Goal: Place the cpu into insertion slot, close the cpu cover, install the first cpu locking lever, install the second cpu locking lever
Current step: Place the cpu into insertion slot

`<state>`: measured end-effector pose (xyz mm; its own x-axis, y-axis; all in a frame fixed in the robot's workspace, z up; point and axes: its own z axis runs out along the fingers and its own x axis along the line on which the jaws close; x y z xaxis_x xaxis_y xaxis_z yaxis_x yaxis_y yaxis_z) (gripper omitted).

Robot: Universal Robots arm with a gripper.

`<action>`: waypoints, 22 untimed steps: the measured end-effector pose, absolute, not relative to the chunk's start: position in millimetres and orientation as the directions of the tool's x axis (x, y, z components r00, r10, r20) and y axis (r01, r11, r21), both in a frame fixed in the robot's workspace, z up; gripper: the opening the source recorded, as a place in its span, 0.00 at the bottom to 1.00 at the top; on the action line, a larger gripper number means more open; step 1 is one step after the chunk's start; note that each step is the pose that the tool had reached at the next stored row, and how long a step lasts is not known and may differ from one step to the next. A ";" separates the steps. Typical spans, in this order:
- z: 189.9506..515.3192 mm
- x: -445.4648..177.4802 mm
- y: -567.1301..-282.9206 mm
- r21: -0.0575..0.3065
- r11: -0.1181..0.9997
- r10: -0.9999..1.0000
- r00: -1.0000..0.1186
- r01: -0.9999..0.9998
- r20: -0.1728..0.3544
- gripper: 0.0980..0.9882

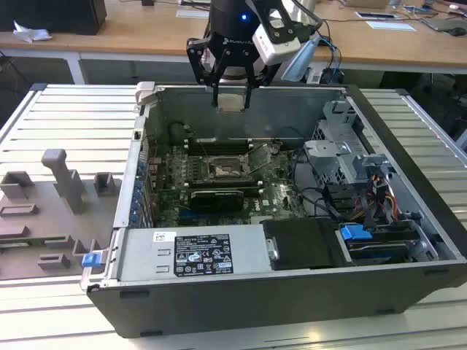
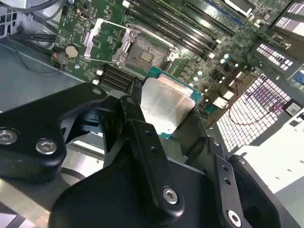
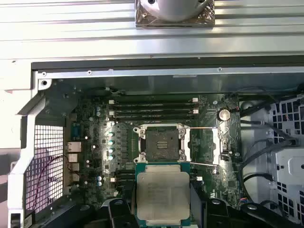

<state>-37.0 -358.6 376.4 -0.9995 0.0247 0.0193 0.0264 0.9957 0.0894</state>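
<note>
Plainly, the claw was clenched on the cpu, pinching it by two opposite edges in the upper middle of the exterior view, high over the open computer case that lay on the ribbed surface; the insertion slot sat well apart from it near the frame's centre, unfilled. The chip looked light, thin and stiff, yet probably fragile; its smooth metal face would give little friction, so the edges seemed the right place to hold, sparing the hidden underside. The exterior view gave the drop between chip and motherboard, which the wrist views flattened. In the first wrist view the cpu sat square to the insertion slot, near it, with the cpu cover swung open beside the socket and the memory slots beyond. In the second wrist view a black fingertip pressed the chip's edge.
</note>
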 end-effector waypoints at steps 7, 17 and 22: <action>376.4 -37.0 -358.6 0.089 0.995 0.038 -0.999 0.039 0.019 0.50; 376.3 -37.0 -358.6 0.089 0.990 0.106 -0.994 0.107 0.019 0.50; 374.4 -37.0 -358.8 0.088 0.987 0.136 -0.990 0.138 0.019 0.50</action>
<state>-37.0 -358.8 374.4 -0.9905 0.1364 0.0190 0.1376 0.9866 0.0875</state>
